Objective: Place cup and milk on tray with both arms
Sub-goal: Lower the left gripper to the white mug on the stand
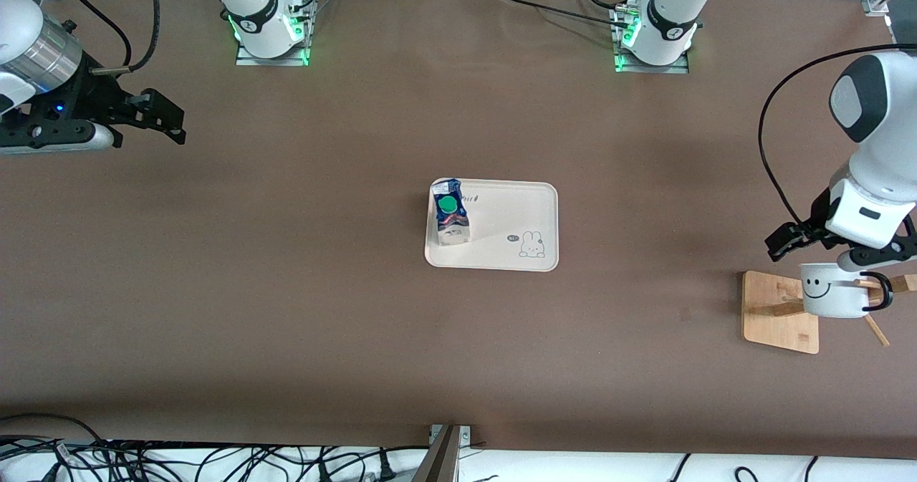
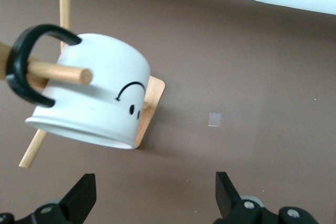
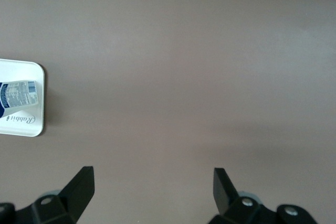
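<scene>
While my right gripper (image 1: pixel 168 120) waits open, my open left gripper (image 1: pixel 788 242) should square up around the white smiley-face enamel cup (image 1: pixel 831 290) hanging on its wooden peg (image 2: pixel 58 72), then slide it off cleanly.

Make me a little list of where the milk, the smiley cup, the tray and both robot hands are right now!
milk: standing on the tray, at its right-arm end
cup: hanging by its handle on a peg of the wooden stand
tray: mid-table, holds only the milk
wooden stand: at the left arm's end of the table
left gripper: open, beside the cup, holding nothing
right gripper: open, empty, over bare table at the right arm's end
</scene>
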